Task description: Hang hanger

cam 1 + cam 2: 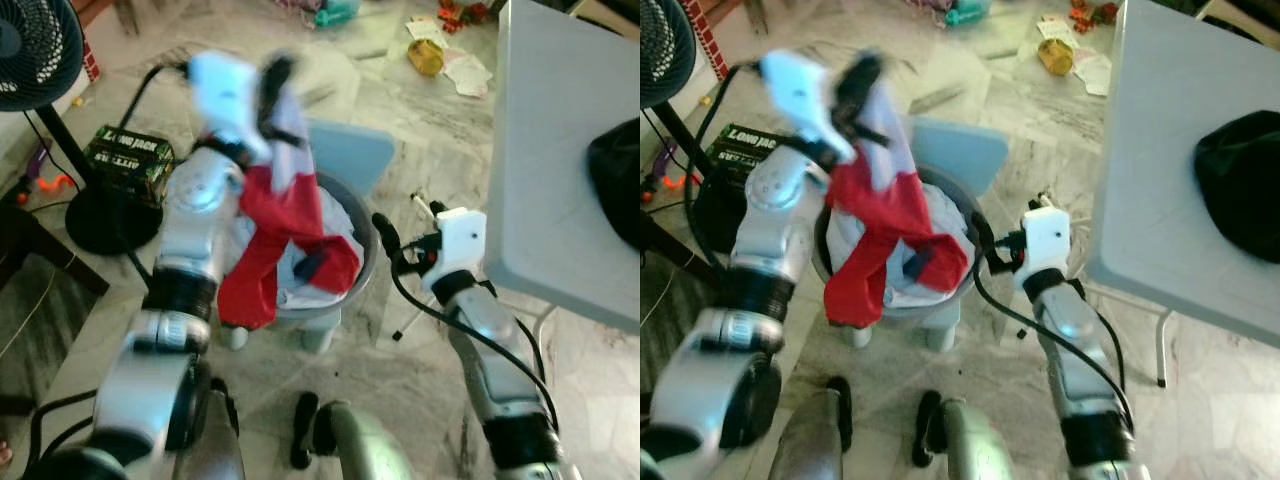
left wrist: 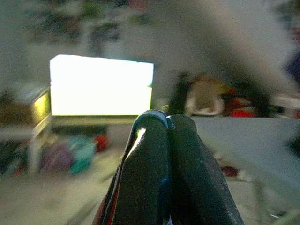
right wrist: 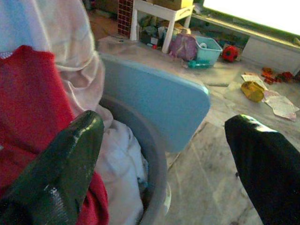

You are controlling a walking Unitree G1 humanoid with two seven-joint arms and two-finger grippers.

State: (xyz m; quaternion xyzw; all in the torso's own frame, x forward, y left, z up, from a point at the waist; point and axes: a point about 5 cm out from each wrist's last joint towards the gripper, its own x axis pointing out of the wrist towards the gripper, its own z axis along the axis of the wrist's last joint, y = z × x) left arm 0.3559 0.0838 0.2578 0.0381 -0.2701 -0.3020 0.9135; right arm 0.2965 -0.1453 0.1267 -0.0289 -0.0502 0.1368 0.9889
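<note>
Left gripper (image 1: 272, 78): raised above the basket, blurred, fingers pressed together on the top of the garment
Garment (image 1: 285, 235): red and white cloth hanging from the left gripper, lower end draped into the basket; no hanger can be made out
Basket (image 1: 362, 272): grey, round, on a pale blue stool (image 1: 350, 150), white laundry inside
Right gripper (image 3: 164, 154): just beside the basket rim, fingers spread wide, holding nothing
Right wrist view: close on red cloth, grey rim and stool back – also a teal bin (image 3: 209, 47) and a red ball (image 3: 229, 53) far off
Left wrist view: two closed fingertips (image 2: 145, 164) against a bright TV screen, blurred
Head views: white table (image 1: 560, 180) on the robot's right with a black bundle (image 1: 617, 185) – fan (image 1: 40, 45) on the left
</note>
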